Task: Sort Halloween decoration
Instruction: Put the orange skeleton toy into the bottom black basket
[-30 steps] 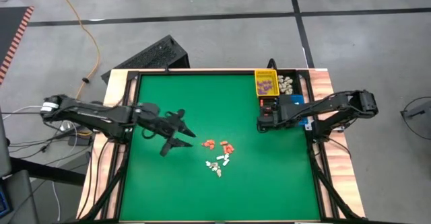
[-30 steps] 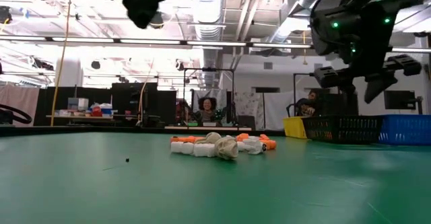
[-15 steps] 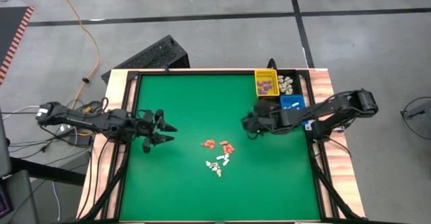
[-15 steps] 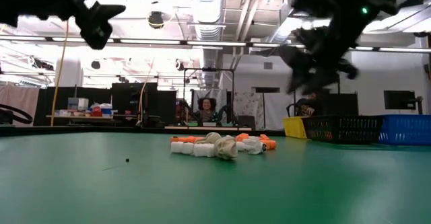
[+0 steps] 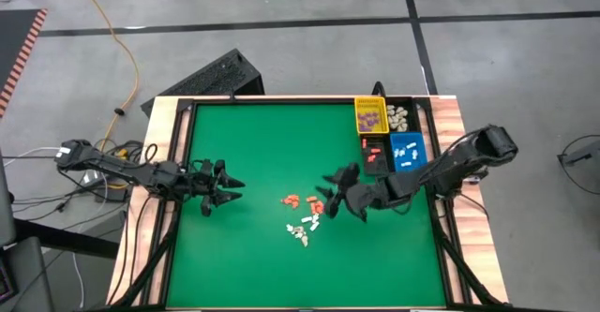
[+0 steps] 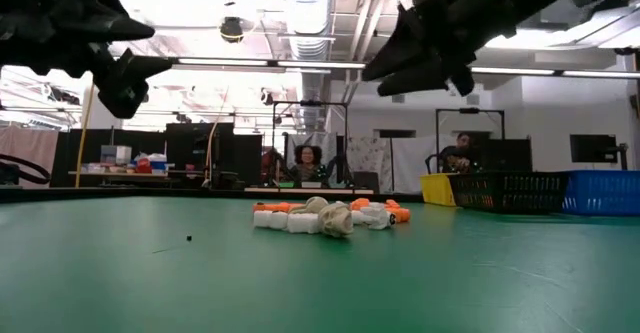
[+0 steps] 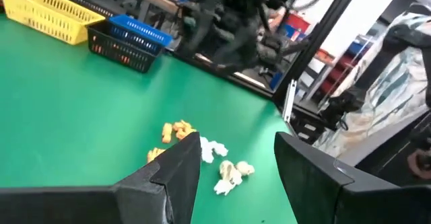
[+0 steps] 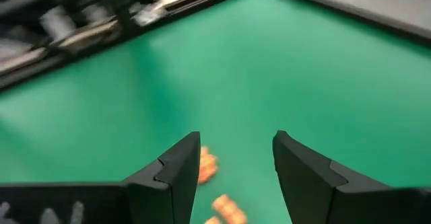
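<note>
Two grippers held open above the green table, trinkets heaped between them

Many small trinkets (image 5: 303, 215), cream-white and orange-red, are seen in the high view as a loose cluster near the middle of the green table (image 5: 253, 143). The orange-red ones lie toward the bins, the cream-white ones toward the near edge. The right gripper (image 5: 339, 196) is held just beside the cluster, on the side of the bins, with its fingers spread and nothing between them. The left gripper (image 5: 223, 186) is held well apart from the cluster, near the table's left edge, fingers likewise spread and empty.

The high view shows the bins' contents: purple pieces in the yellow bin (image 5: 370, 115), orange-red in the black bin (image 5: 374, 153), pale ones in the blue bin (image 5: 408, 150).

Height is given by the low view alone: both grippers are raised clear of the surface, and the heap (image 6: 327, 215) lies untouched beneath. A person is seen far behind the table there.

In the left wrist view the trinkets (image 7: 202, 154) appear beyond the parted fingers (image 7: 180, 163), with the other arm blurred behind. In the right wrist view only a few orange-red pieces (image 8: 207, 165) are framed between the fingers (image 8: 176, 166).
</note>
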Available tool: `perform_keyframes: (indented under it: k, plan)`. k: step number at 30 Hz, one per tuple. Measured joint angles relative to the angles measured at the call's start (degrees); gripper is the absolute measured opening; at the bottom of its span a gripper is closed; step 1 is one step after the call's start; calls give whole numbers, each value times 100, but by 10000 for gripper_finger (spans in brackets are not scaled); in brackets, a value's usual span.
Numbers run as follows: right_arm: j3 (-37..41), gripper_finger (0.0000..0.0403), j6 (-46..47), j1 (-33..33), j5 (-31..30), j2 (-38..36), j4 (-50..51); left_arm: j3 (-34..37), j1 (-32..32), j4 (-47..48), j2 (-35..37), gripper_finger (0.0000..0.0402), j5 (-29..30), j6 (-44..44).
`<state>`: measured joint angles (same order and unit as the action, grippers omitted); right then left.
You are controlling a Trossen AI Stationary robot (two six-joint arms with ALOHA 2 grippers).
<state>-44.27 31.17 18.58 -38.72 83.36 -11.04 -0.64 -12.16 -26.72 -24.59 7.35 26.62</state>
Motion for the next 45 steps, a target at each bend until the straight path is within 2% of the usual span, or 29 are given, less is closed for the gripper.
perform_keyframes:
  k: [7,11,14,19,21,23,27,29,37,42,45]
  plan:
    - [-13,204,-276,370,444,1225,-1464,4,-116,76,-1,180,-301,-33]
    - [-302,204,-274,506,557,1734,-1450,7,-140,283,-14,180,-290,-38]
    - [-546,204,-202,569,179,1939,-1041,7,-138,326,-14,180,-278,-40]
    - [-1020,204,386,514,-1216,2003,449,11,-138,328,-11,180,-211,-42]
    - [-1184,204,604,428,-1379,2003,1030,11,-138,350,-10,180,-209,-40]
    - [-1313,204,568,325,-1080,2003,1398,13,-138,350,-12,180,-207,-38]
    - [-1353,204,-324,125,321,2003,1380,15,-138,350,-12,180,-205,-44]
    - [-1351,204,-696,22,710,2003,1435,17,-138,350,-10,180,-202,-56]
    - [-1349,204,-1348,-543,1214,2005,1614,21,-138,361,-10,180,-199,-55]
    - [-1349,204,-1477,-785,1821,2005,1731,22,-138,435,-10,180,-198,-53]
    - [-1349,204,-1510,-830,1907,2005,1840,22,-138,481,-12,180,-198,-51]
